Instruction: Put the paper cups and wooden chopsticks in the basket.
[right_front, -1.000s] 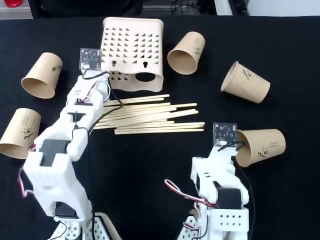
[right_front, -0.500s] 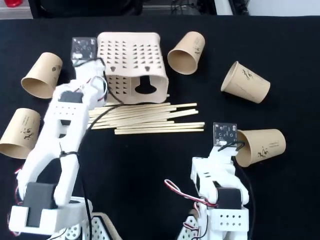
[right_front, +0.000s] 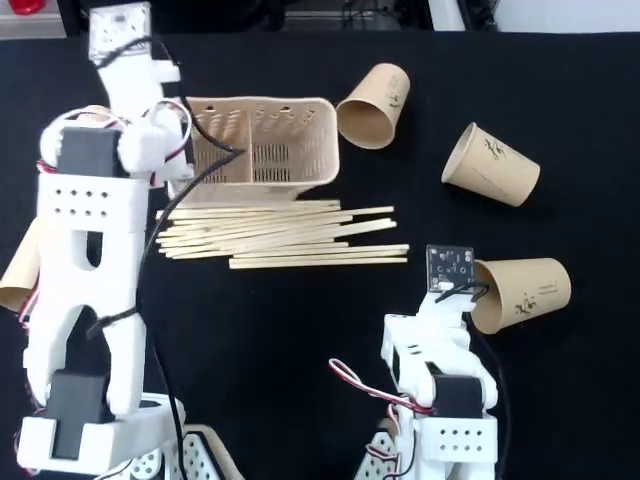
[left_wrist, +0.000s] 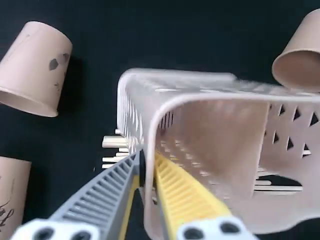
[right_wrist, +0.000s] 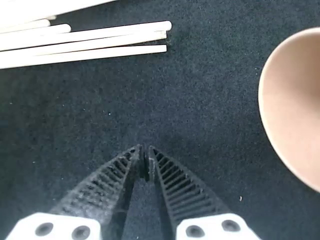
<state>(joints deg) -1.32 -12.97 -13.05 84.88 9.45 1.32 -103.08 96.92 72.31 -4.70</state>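
The perforated plastic basket (right_front: 262, 140) is held up, tilted, over the far side of the black worktop (right_front: 560, 80), just behind the wooden chopsticks (right_front: 280, 232). It is gripped by one thin side wall in the left gripper (left_wrist: 146, 160), whose jaws are clamped narrow on it. It is judged light and fairly stiff, though liable to flex or slip when held by one edge. The chopsticks are judged light, rigid and prone to rolling; a hold across their middle is advised. The paper cups (right_front: 373, 105), lying on their sides, are judged easily crushed, so a gentle rim pinch is preferred. The right gripper (right_wrist: 144, 150), closed on nothing, is poised beside the nearest cup (right_wrist: 295, 105).
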